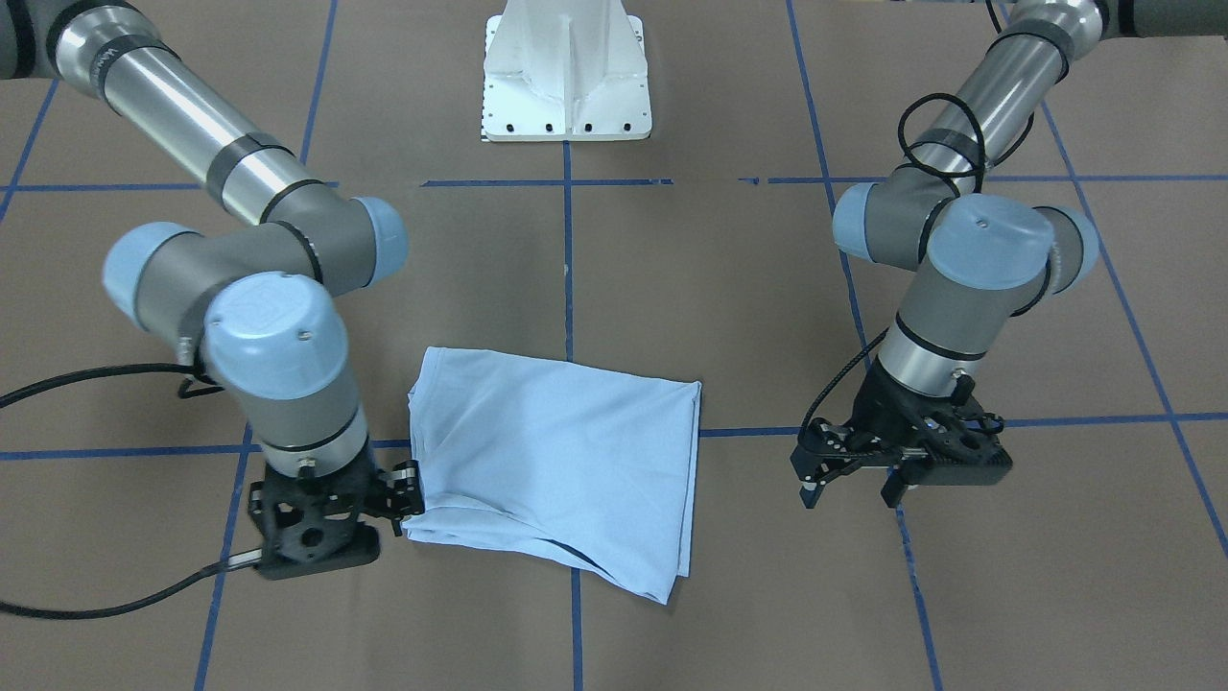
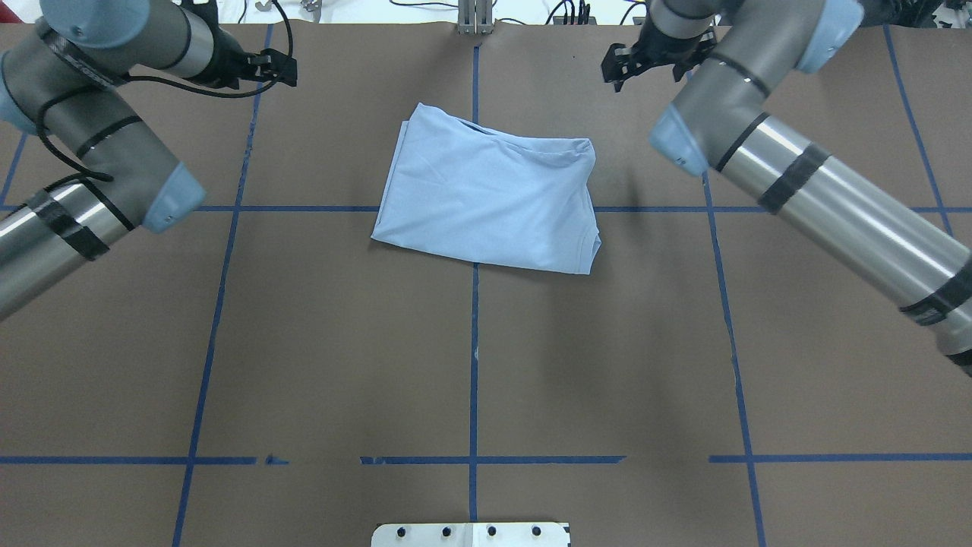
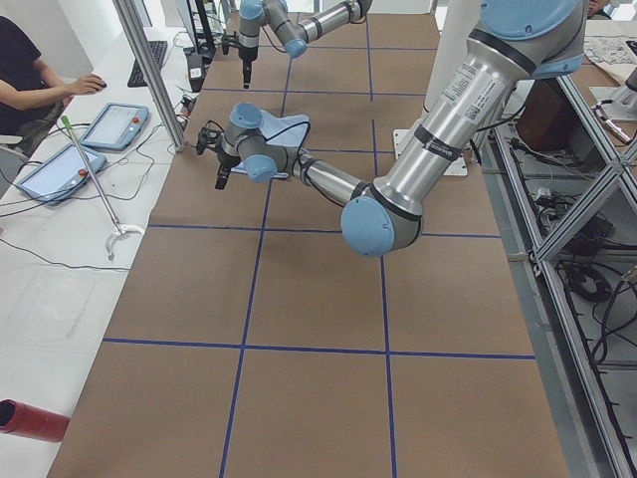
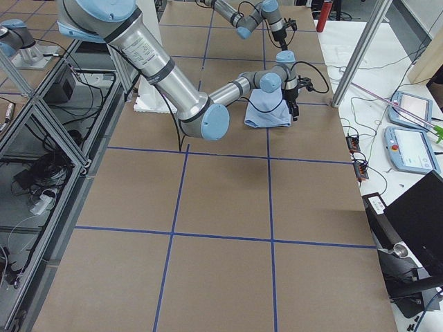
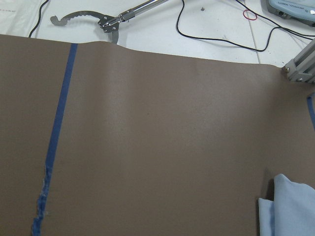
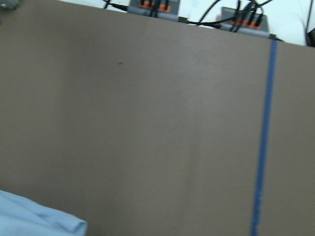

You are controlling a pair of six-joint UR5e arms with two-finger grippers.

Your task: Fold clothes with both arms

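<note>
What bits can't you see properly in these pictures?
T-shirt collar and any print: folded inside, every view.
Right gripper, front-facing view: seen side-on, so its finger gap is hidden.
Left gripper: too small in both side views.
Wrist views: only shirt corners, cut off by the bottom edge.

Left arm (image 1: 959, 288) and right arm (image 1: 259, 355) elbow-bent, wrists down; left tool (image 1: 850, 491) jaws apart, right tool (image 2: 645, 72) jaws apart too
</note>
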